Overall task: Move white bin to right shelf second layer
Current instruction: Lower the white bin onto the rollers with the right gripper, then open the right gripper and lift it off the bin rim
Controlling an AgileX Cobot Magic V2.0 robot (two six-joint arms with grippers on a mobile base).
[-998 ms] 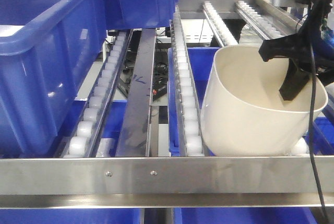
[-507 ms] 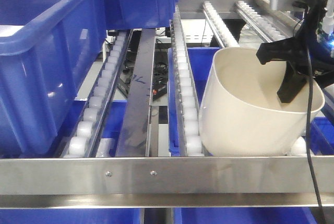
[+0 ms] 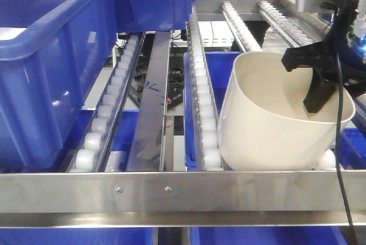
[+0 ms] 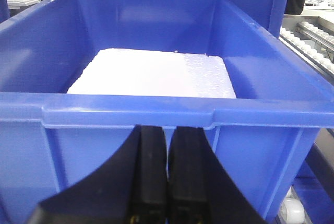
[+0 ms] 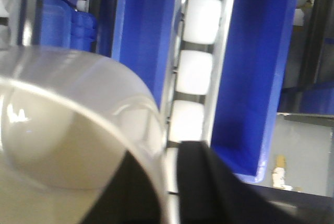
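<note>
Your bin (image 3: pixel 269 125) sits tilted on the shelf (image 3: pixel 206 113) rollers, just behind the front bar (image 3: pixel 171 191), its base resting low between the roller rails. The right gripper (image 3: pixel 320 88) is letting go of the bin's far rim, one finger inside, one outside. As you let go now, the bin could tip or roll forward against the bar, since the rails slope. The left gripper (image 4: pixel 168 172) is closed on nothing, beside a blue crate (image 4: pixel 156 114). The bin's base and right rail are hidden.

blue crate (image 3: pixel 51 68) blocking left lane, open roller lane (image 3: pixel 150 102) mid-shelf, white bin (image 3: pixel 280 125) filling right lane
</note>
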